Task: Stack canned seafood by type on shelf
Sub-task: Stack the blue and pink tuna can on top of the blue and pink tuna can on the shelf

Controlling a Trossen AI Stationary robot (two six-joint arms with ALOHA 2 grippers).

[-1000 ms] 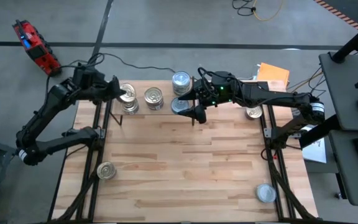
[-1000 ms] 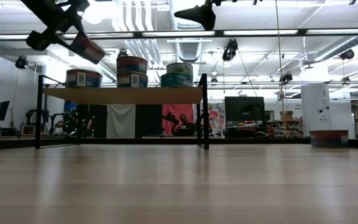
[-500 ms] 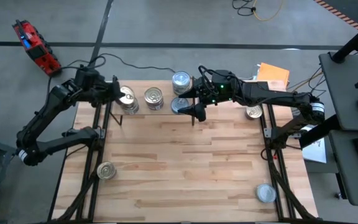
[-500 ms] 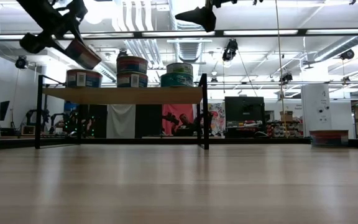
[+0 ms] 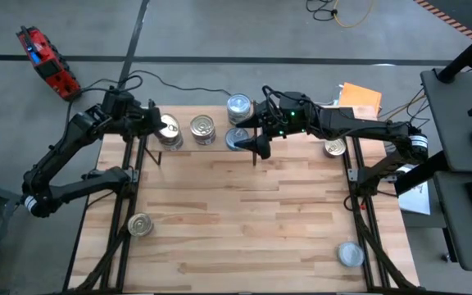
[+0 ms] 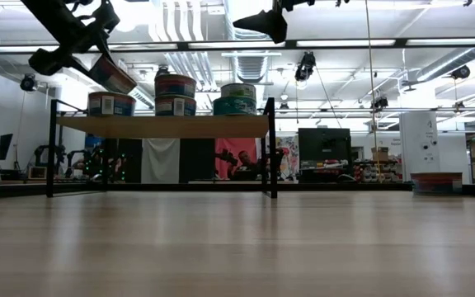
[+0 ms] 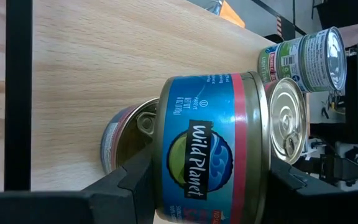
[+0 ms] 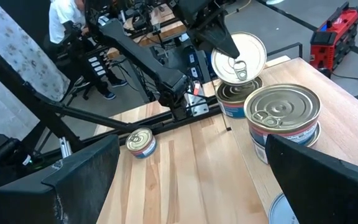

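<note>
We see the left fingers clamped on a blue-labelled tin, held tilted above the left end of the shelf, over a tin standing there. Our right fingers hang spread wide apart and empty over the shelf's right end. On the shelf, along the worktop's far edge, stand more tins, some stacked. One tin lies near the worktop's near-left corner, another near its near-right corner.
</note>
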